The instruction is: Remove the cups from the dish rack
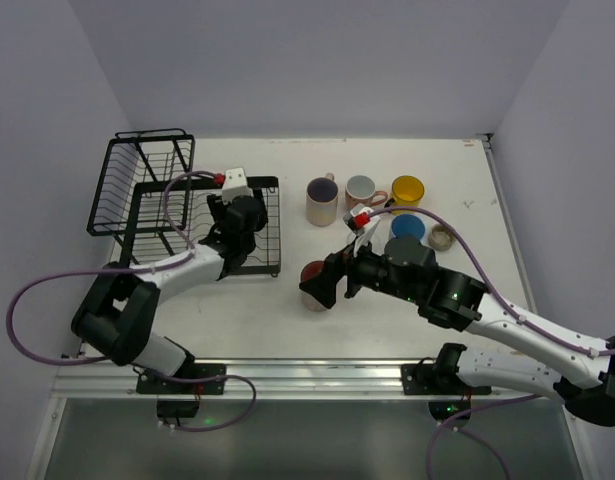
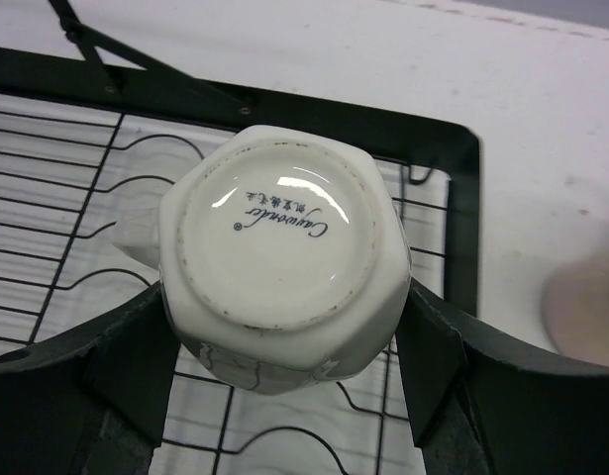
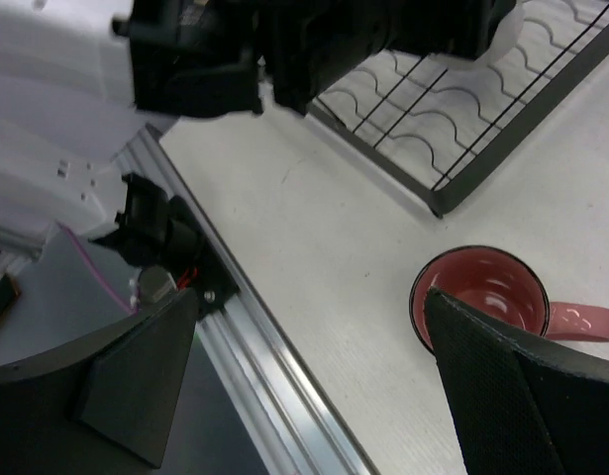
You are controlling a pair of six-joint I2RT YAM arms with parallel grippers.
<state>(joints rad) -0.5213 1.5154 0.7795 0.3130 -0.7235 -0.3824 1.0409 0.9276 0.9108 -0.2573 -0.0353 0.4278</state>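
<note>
**Top view.** Dish rack (image 1: 137,190) sits at the far-left corner of the table (image 1: 287,330), with the basket section outermost and the flat tray toward the middle. Left gripper (image 1: 237,225) is down over the tray's right part. Right gripper (image 1: 322,278) is high over a dark red cup (image 1: 314,299) near the table's centre, off the rack. Toward the far edge stand a tall beige mug (image 1: 322,201), a pink-and-white cup (image 1: 360,188) and a yellow cup (image 1: 407,190). A blue cup (image 1: 407,226) is just nearer.

**Left wrist.** White cup (image 2: 279,252) is upside down over the tray wires, base up (maker's mark showing), handle to the left. The fingers (image 2: 126,366) press against both flanks, closed on the cup. Whether it is lifted or resting, cannot tell.

**Right wrist.** Right gripper is spread wide with nothing between the fingers. The dark red cup stands upright on the table, handle pointing right, well below one finger, which hides part of its rim. A corner of the rack's tray lies beyond.
</note>
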